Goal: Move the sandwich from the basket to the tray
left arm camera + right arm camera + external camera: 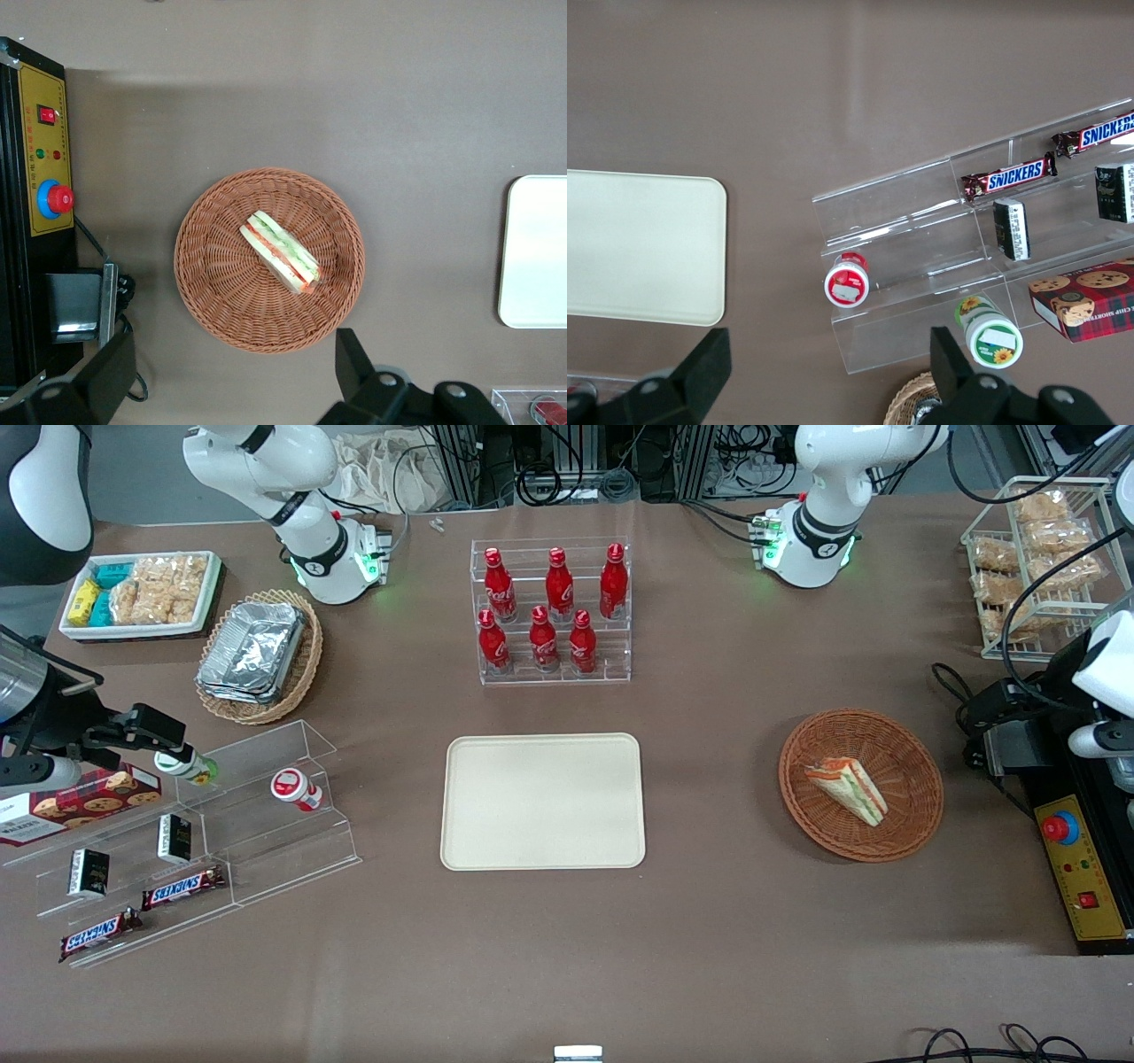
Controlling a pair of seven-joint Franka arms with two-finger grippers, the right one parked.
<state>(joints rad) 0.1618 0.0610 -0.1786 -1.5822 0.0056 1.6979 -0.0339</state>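
Observation:
The sandwich (849, 786), a white-bread wedge with orange and green layers, lies in the round reddish-brown basket (912, 753), toward the working arm's end of the table. The cream tray (542, 802) lies flat in the middle of the table with nothing on it. In the left wrist view my gripper (230, 341) hangs high above the table, open and empty, its black fingers (354, 359) spread wide at the basket's rim (213, 292). The sandwich (281, 251) sits well below it, untouched. An edge of the tray (536, 252) shows there too.
A black and yellow control box with a red button (1076, 868) stands beside the basket. A rack of red bottles (551, 615) stands farther from the camera than the tray. Acrylic shelves with snacks (177, 841) and a tan basket of foil containers (257, 655) lie toward the parked arm's end.

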